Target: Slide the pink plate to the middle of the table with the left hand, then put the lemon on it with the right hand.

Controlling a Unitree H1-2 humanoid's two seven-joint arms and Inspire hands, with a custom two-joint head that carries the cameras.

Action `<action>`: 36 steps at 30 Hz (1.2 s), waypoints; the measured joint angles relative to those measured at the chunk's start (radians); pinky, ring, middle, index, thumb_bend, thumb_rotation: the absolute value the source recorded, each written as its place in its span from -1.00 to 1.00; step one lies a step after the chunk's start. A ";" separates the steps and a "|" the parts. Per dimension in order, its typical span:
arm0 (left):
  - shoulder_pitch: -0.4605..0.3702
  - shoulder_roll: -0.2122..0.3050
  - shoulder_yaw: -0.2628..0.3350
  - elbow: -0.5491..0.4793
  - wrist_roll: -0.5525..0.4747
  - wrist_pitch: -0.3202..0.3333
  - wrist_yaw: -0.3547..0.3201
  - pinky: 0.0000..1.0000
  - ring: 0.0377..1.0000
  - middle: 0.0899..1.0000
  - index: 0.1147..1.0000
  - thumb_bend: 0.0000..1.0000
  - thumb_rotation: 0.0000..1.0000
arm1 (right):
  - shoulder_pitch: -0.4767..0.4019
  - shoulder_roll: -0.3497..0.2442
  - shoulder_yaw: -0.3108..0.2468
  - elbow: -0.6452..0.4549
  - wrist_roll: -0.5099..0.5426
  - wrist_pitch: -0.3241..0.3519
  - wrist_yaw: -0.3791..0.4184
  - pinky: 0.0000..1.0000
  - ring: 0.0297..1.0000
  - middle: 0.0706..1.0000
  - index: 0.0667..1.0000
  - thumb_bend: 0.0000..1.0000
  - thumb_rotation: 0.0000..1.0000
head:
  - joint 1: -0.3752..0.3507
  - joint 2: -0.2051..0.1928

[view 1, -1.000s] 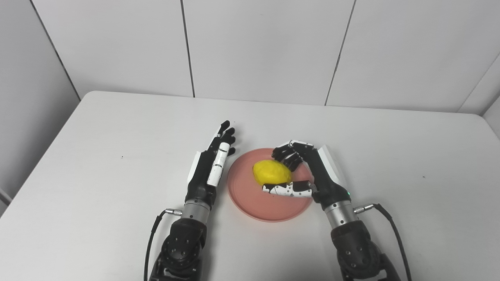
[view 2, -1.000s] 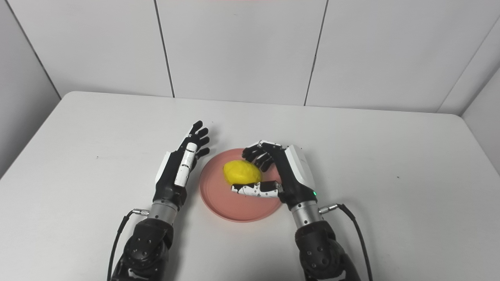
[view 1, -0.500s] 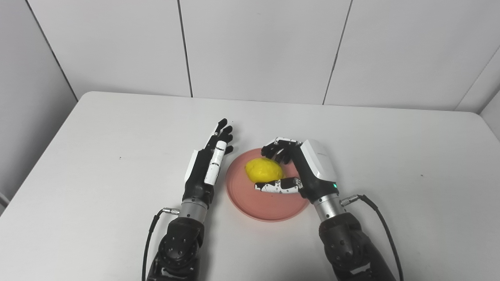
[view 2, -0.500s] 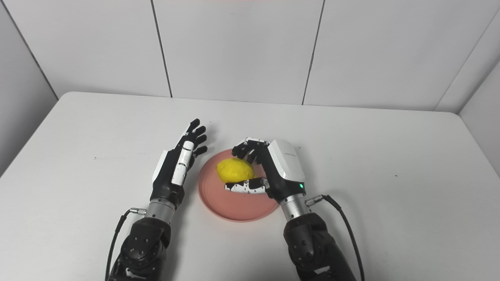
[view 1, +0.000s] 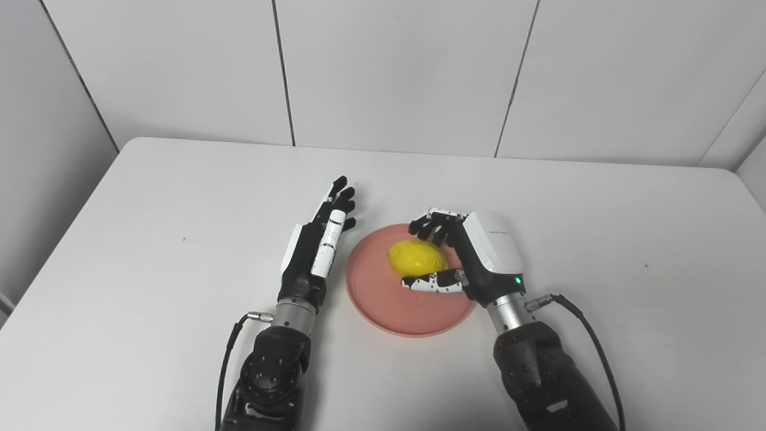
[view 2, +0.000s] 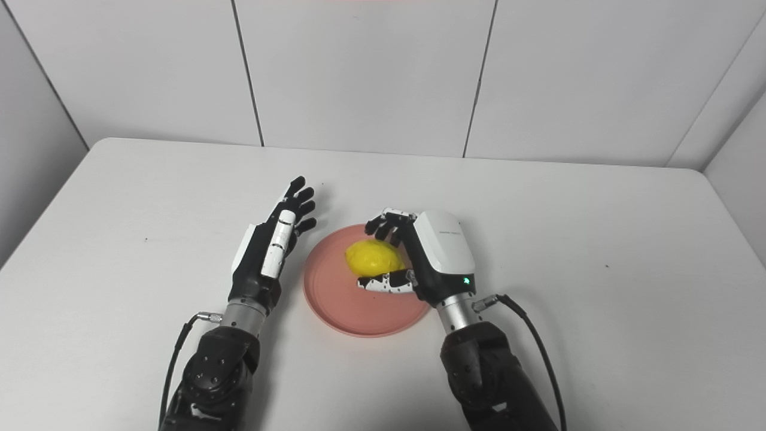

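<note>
The pink plate (view 1: 383, 302) lies near the middle of the white table (view 1: 179, 197). The yellow lemon (view 1: 417, 257) is over the plate's far half, with little or no gap showing under it. My right hand (view 1: 479, 257) reaches in from the plate's right side, shut on the lemon. Its fingers (view 1: 432, 222) curl over the far top, and the thumb (view 1: 432, 283) lies along the near side. My left hand (view 1: 317, 251) stays just left of the plate's rim, fingers stretched out and apart, holding nothing and not touching the plate.
White panelled walls close off the table's far edge and both sides. A black cable (view 1: 583, 323) trails from the right wrist over the table, and another cable (view 1: 230, 353) hangs from the left wrist.
My right hand has rolled from palm-sideways to palm-down over the lemon, staying over the plate. The left hand has hardly moved. The view has shifted slightly.
</note>
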 measured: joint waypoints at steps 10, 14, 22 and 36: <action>0.000 0.000 0.001 -0.002 0.001 0.023 0.001 0.76 0.86 0.87 0.85 0.11 1.00 | 0.001 -0.014 0.015 0.001 -0.020 -0.016 -0.023 0.09 0.05 -0.12 -0.02 0.04 -1.00 | 0.002 0.005; 0.000 0.000 0.000 -0.007 0.001 0.023 0.001 0.77 0.87 0.88 0.86 0.10 1.00 | 0.006 -0.023 0.017 -0.001 0.005 -0.023 -0.006 0.29 0.38 0.37 0.36 0.20 -0.72 | 0.002 0.006; -0.002 0.002 0.000 -0.014 0.001 0.025 0.000 0.78 0.87 0.88 0.86 0.09 1.00 | 0.023 -0.040 0.020 -0.027 0.046 -0.028 0.036 0.50 0.57 0.54 0.55 0.21 -0.33 | 0.005 0.014; -0.007 0.004 0.003 -0.014 -0.001 0.027 0.000 0.78 0.87 0.88 0.85 0.12 1.00 | 0.040 -0.047 0.007 -0.071 0.114 -0.045 0.083 1.00 1.00 0.99 0.99 0.60 1.00 | 0.008 0.015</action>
